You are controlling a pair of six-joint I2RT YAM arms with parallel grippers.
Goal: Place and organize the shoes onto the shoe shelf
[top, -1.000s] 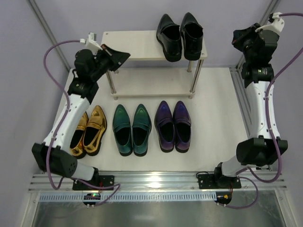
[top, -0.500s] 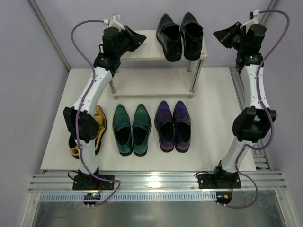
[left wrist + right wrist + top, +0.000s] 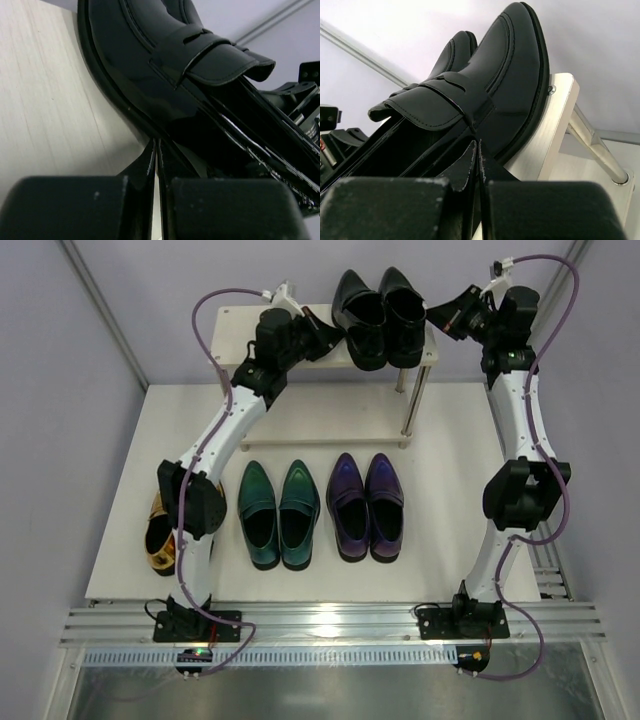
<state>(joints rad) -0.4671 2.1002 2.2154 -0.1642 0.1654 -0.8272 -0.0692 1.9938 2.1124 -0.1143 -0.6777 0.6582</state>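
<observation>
The black pair (image 3: pixel 380 315) stands on the right half of the shelf's (image 3: pixel 236 340) top board, toes pointing away from the arms. The left hand (image 3: pixel 335 340) is beside the left black shoe and the right hand (image 3: pixel 432 312) is beside the right one. In both wrist views the fingers are pressed together to a thin slit and hold nothing. The tips of the left hand (image 3: pixel 156 142) are at the sole edge, and those of the right hand (image 3: pixel 477 145) are at the shoe's outer flank. I cannot tell whether either hand actually touches the shoe.

This looks like squaring up the black pair from both sides, not a pick. The right shoe sits close to the board's edge, so any push should be gentle and inward.

The teal pair (image 3: pixel 279 515), the purple pair (image 3: pixel 366 505) and the gold pair (image 3: pixel 160 540), partly hidden under the left arm, stand in a row on the surface (image 3: pixel 450 490). The lower board (image 3: pixel 320 410) is bare. Next, the hands probably need to back off, open wide and come down over one floor pair.
</observation>
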